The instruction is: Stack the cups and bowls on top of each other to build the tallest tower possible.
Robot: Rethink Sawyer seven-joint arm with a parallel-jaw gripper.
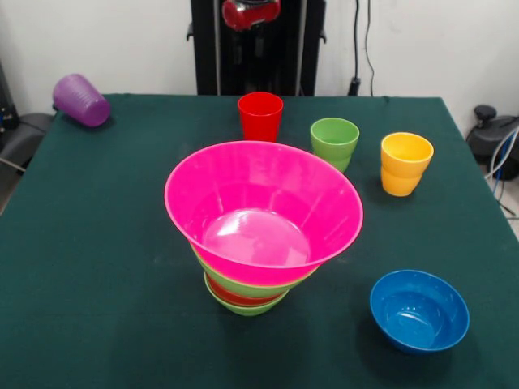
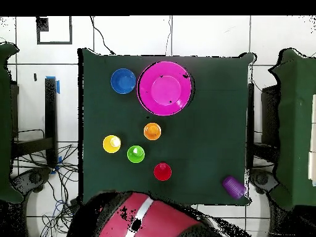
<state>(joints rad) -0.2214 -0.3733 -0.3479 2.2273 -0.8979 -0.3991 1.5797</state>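
My arm (image 2: 154, 219) sat drawn back at the table's far edge, off the green cloth (image 1: 97, 243). Neither view showed my pincer clearly, so I could not tell whether it was released or clenched.

The tower (image 1: 255, 267) stood upright near the middle of the table, slightly toward the near side. The huge pink bowl (image 1: 263, 203) sat on top, mouth up. Beneath it only the rims of the other bowls showed: the large green bowl (image 1: 243, 285), then the red-orange bowl (image 1: 231, 297), then the small green bowl (image 1: 247, 308) resting on the cloth.

The blue bowl (image 1: 419, 310) stood alone at the near right, mouth up, near the tower but apart from it.

Behind the tower three cups stood upright in a loose row, apart from each other: the red cup (image 1: 260, 116) farthest back, the green cup (image 1: 334, 142) to its right, and the yellow cup (image 1: 405, 164) further right. The orange cup (image 2: 152, 131) showed only from overhead, upright just behind the tower and hidden by the pink bowl in the front view. The purple cup (image 1: 81, 100) lay on its side at the far left corner, well apart from everything else.
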